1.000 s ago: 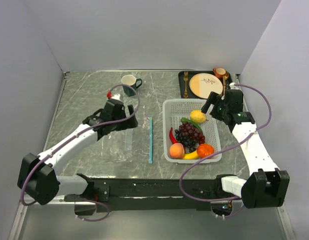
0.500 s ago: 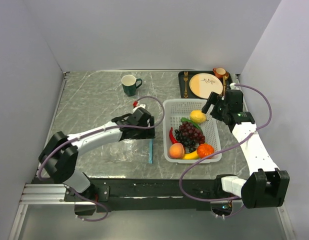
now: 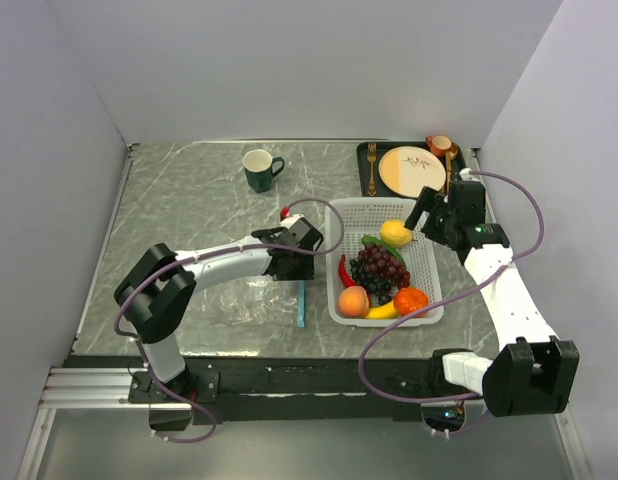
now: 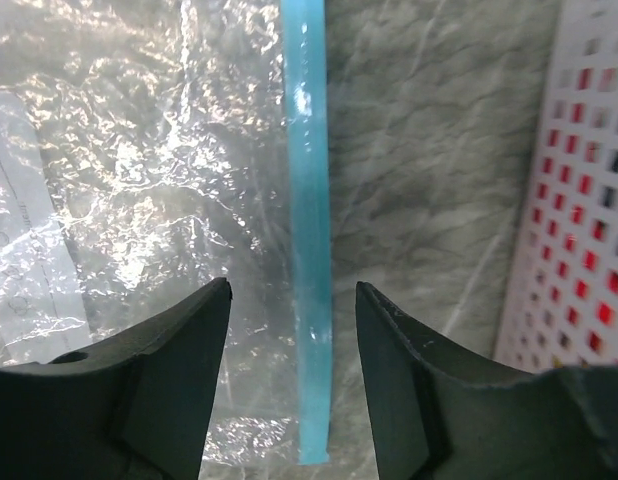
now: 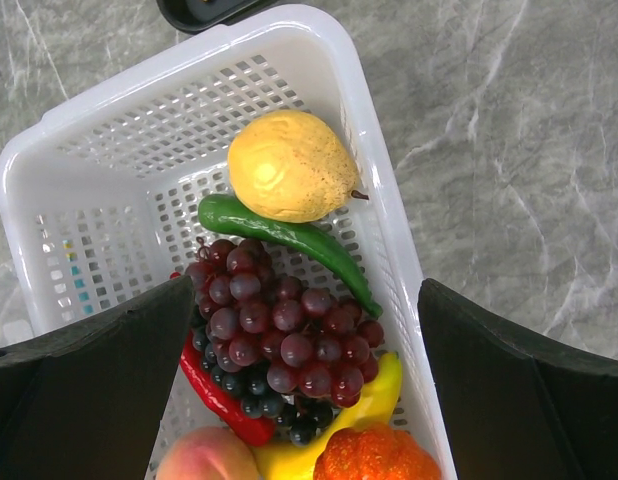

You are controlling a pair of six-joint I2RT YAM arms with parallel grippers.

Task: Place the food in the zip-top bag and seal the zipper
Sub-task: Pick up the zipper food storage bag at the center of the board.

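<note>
The clear zip-top bag lies flat on the marble table, its teal zipper along its right edge. My left gripper hovers low over the zipper's far part. In the left wrist view the zipper runs between the fingers of the left gripper, which is open, with a gap on each side. The food sits in the white basket: pear, green pepper, grapes, red chili, peach, banana, orange. My right gripper hangs open above it.
The basket stands just right of the zipper. A dark green mug is at the back. A black tray with a cream plate and cutlery fills the back right corner. Walls close in on the left and right.
My left arm has swung right across the bag to the zipper, and its jaws have narrowed around the strip. The right arm has hardly moved.
</note>
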